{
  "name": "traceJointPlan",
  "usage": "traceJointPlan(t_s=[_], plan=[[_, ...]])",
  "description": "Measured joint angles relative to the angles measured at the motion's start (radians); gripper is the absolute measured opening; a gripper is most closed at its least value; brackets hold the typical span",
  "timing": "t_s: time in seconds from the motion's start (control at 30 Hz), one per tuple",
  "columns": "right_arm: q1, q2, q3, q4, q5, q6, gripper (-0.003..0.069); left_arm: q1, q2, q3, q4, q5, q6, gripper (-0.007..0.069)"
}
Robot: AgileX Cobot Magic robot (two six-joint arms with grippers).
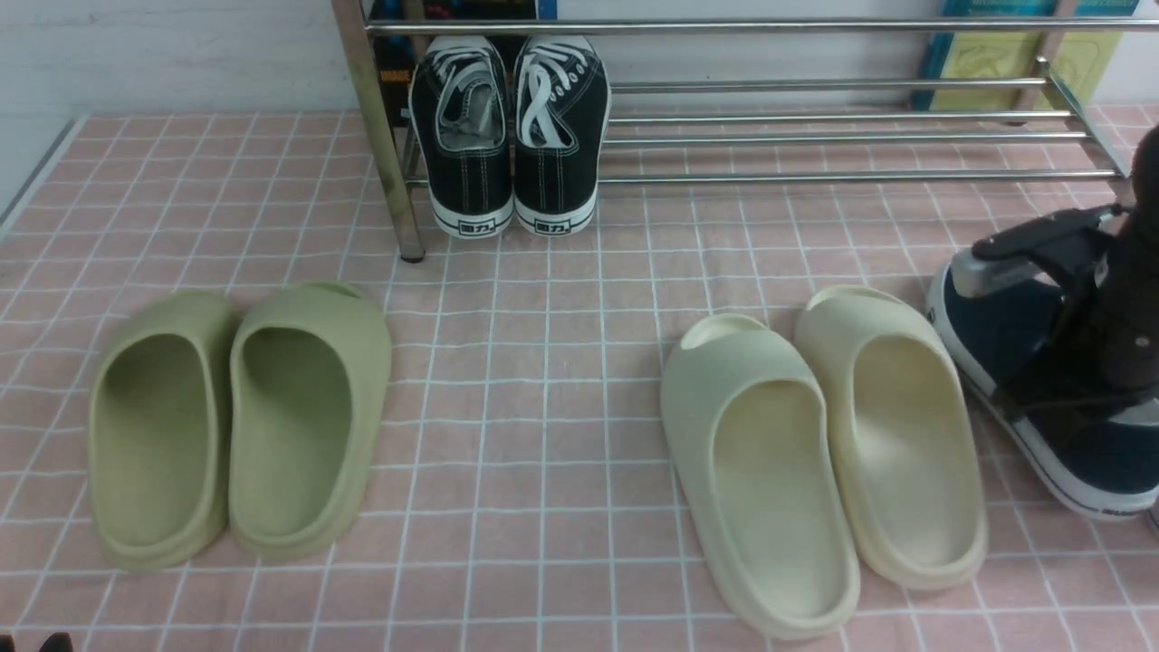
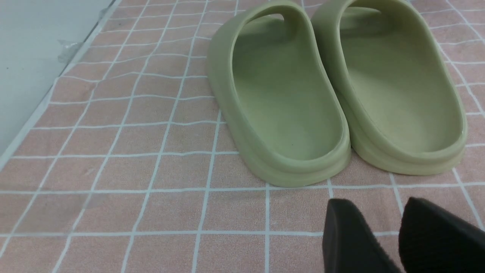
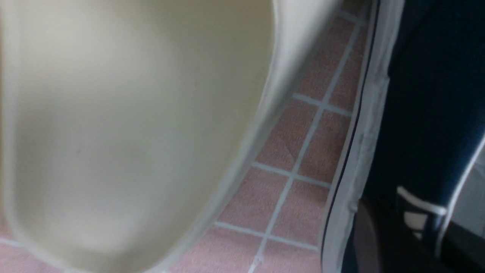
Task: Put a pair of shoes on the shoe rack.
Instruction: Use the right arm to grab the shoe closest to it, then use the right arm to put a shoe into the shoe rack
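One navy-blue slip-on shoe [image 1: 996, 335] with a white sole lies at the far right of the pink checked cloth; it also shows in the right wrist view [image 3: 428, 113]. The other navy shoe is out of view. My right gripper [image 1: 1059, 398] straddles this shoe's side wall, one finger outside and one inside, and appears shut on it [image 3: 413, 242]. The shoe rack [image 1: 815, 136] of shiny steel bars stands at the back. My left gripper [image 2: 373, 201] is open and empty, low at the front left, just in front of the green slides.
Black lace-up sneakers [image 1: 507, 136] sit on the rack's left end. Green foam slides [image 1: 244, 417] lie front left, seen close in the left wrist view [image 2: 333, 87]. Cream foam slides [image 1: 815, 453] lie right of centre, beside the navy shoe [image 3: 132, 113].
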Motion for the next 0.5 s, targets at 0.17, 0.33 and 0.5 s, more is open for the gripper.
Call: traceJointPlan(t_s=[0.17,0.33,0.5], plan=[[0.039,-0.011,-0.182,0.0,0.118,0.002,0.0024,0.0,0.0,0.0,0.0,0.0,0.0,0.0241],[0.044,0.008,-0.345,0.0,0.146,0.0,0.0024,0.0,0.0,0.0,0.0,0.0,0.0,0.0241],[0.044,0.102,-0.503,-0.009,0.174,-0.008,0.0024,0.0,0.0,0.0,0.0,0.0,0.0,0.0241]])
